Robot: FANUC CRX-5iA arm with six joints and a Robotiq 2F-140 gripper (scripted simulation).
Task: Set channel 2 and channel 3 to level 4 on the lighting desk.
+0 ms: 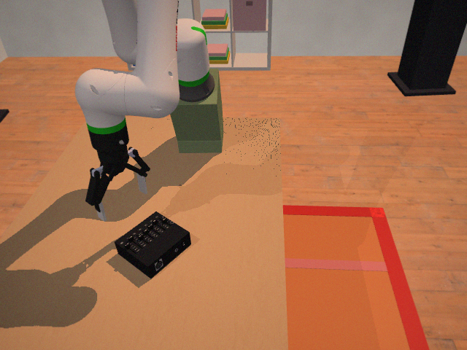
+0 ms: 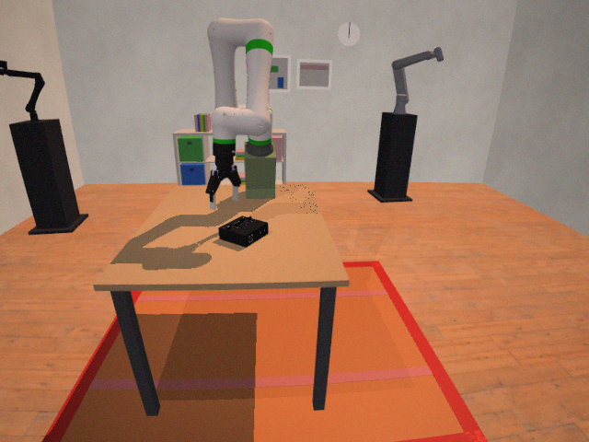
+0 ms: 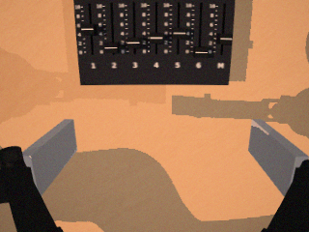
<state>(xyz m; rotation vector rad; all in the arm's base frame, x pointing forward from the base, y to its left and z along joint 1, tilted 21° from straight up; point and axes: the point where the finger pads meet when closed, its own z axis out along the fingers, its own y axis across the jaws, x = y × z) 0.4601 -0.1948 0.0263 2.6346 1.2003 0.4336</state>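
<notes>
The black lighting desk [image 1: 152, 243] stands on its feet on the tan table, turned at an angle; it also shows in the exterior view [image 2: 243, 231]. In the wrist view the desk [image 3: 154, 22] fills the top, with several faders in a row and numbers under them. The cap of channel 2 [image 3: 111, 46] sits low on its scale. The cap of channel 3 [image 3: 133, 43] sits a little higher. My gripper [image 1: 120, 195] is open and empty. It hovers above the table behind and left of the desk, apart from it; it shows in the wrist view [image 3: 161, 155] too.
My green base block [image 1: 198, 120] stands at the table's back. The table's right edge [image 1: 282, 226] drops to a red-bordered floor zone [image 1: 339, 271]. Shelves [image 1: 233, 33] and black pedestals [image 2: 394, 157] stand well away.
</notes>
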